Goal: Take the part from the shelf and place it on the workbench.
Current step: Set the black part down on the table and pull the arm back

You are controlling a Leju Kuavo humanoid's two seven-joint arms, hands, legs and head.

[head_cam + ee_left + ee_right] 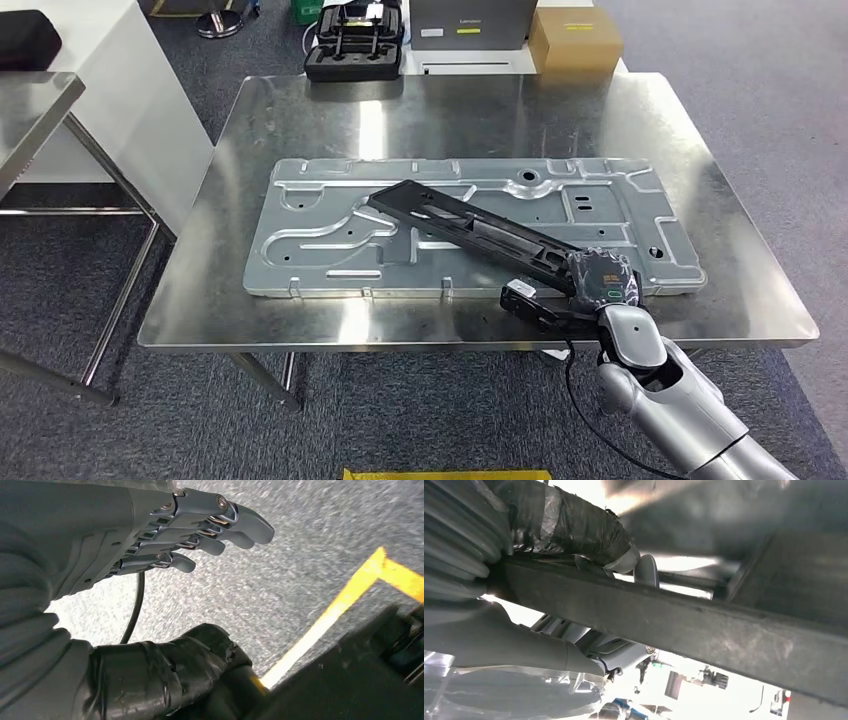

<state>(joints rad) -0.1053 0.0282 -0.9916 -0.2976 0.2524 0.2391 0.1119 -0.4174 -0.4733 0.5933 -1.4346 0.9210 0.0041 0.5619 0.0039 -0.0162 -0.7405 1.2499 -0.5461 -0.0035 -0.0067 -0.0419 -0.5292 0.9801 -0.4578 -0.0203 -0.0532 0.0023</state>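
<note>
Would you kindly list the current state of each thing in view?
Long black plastic part: lying diagonally across the panel, gripped at one end.
Large stamped silver metal panel: flat on the steel workbench.
Right hand: gripping the part.
Left hand: holding nothing, fingers extended.

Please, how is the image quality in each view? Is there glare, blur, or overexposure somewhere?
Head view: sharp, with a bright glare streak on the steel workbench. Left wrist view: the left robot hand is sharp, the floor behind blurred. Right wrist view: the black part is close and soft, the background blown out white.
</note>
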